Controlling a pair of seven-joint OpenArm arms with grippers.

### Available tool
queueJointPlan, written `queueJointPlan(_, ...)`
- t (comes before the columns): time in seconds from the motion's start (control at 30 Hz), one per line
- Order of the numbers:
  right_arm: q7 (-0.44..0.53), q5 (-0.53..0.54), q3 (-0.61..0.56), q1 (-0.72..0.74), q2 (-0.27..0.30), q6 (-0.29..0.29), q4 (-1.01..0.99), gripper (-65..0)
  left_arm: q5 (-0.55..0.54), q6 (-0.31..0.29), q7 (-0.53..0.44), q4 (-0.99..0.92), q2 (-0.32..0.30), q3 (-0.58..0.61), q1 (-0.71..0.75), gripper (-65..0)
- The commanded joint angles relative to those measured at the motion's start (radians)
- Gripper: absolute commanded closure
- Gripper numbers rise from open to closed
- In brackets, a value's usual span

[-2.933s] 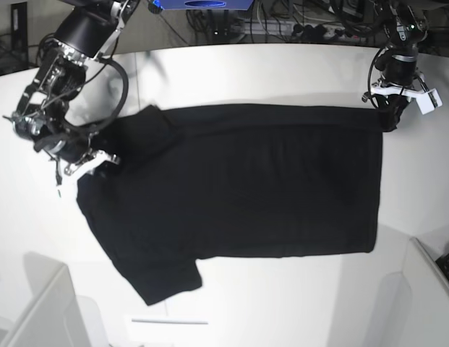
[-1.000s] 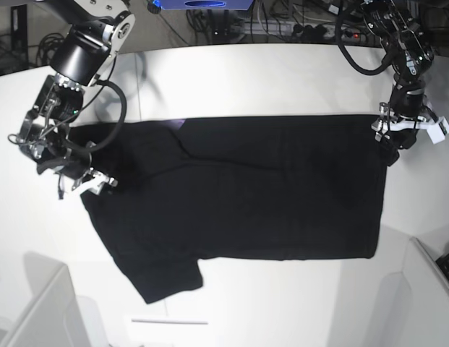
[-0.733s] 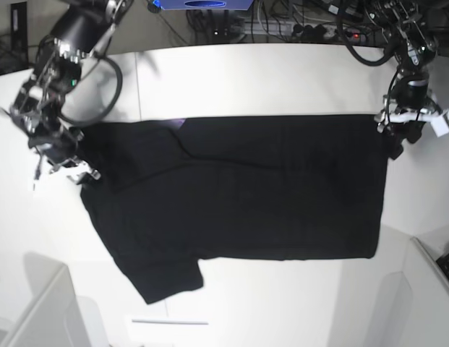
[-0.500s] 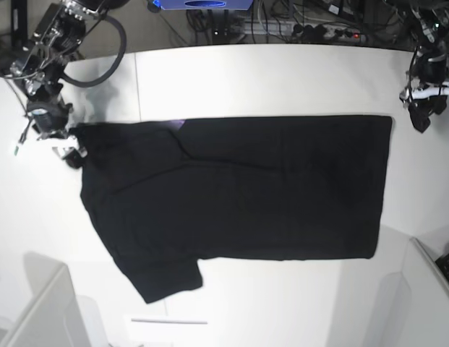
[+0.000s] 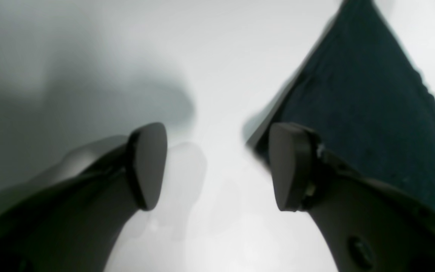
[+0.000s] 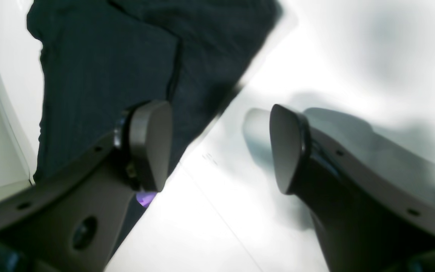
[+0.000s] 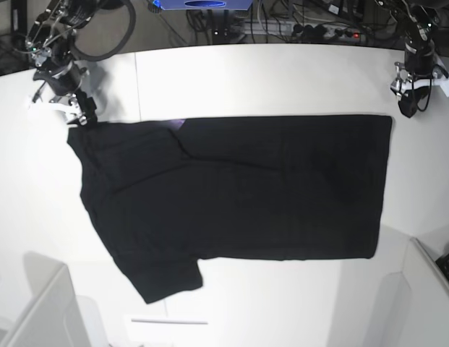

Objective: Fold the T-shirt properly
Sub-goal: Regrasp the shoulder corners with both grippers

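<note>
One fold made, more remaining.
The black T-shirt (image 7: 238, 188) lay on the tabletop (image 7: 282, 72); left end effector (image 5: 217, 166) and right end effector (image 6: 221, 147) gaped apart, empty.

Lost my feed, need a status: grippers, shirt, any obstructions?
Left gripper open, empty. Right gripper open, empty. T-shirt flat on table, plain side up. Nothing in the way.

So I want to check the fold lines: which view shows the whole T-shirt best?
The base view: the T-shirt lies spread on the white table, every edge visible. The left wrist view catches only one dark corner; the right wrist view shows a blurred part with a seam and a speck of purple.
</note>
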Motion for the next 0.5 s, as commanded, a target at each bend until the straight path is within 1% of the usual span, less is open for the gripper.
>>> queueJointPlan(0.0, 0.033, 0.012, 0.004, 0.005, 0.008, 0.029, 0.014, -39.0, -0.014, -0.009, -0.02, 0.005, -0.012, -0.003, -0.008, -41.1)
queueJointPlan(0.07, 0.053, 0.009, 0.004, 0.0, 0.008, 0.071, 0.013, -39.0, -0.01, -0.009, -0.018, -0.006, -0.012, -0.003, -0.025, -41.1)
queueJointPlan(0.1, 0.057, 0.007, 0.004, 0.0, 0.008, 0.078, 0.011, -39.0, -0.008, -0.009, -0.018, -0.007, -0.012, 0.004, -0.032, -41.1)
queueJointPlan(0.27, 0.057, 0.007, 0.004, 0.013, 0.008, 0.08, -0.006, -39.0, -0.007, -0.007, -0.023, -0.023, -0.03, 0.096, -0.04, -41.1)
queueJointPlan(0.4, 0.057, 0.006, 0.004, 0.036, 0.011, 0.08, -0.059, -38.9, -0.007, -0.007, -0.02, -0.06, -0.03, 0.11, -0.072, -41.1)
queueJointPlan(0.47, 0.057, 0.006, 0.004, 0.046, 0.023, 0.08, -0.078, -38.9, -0.007, -0.007, -0.02, -0.075, -0.03, 0.113, -0.08, -41.1)
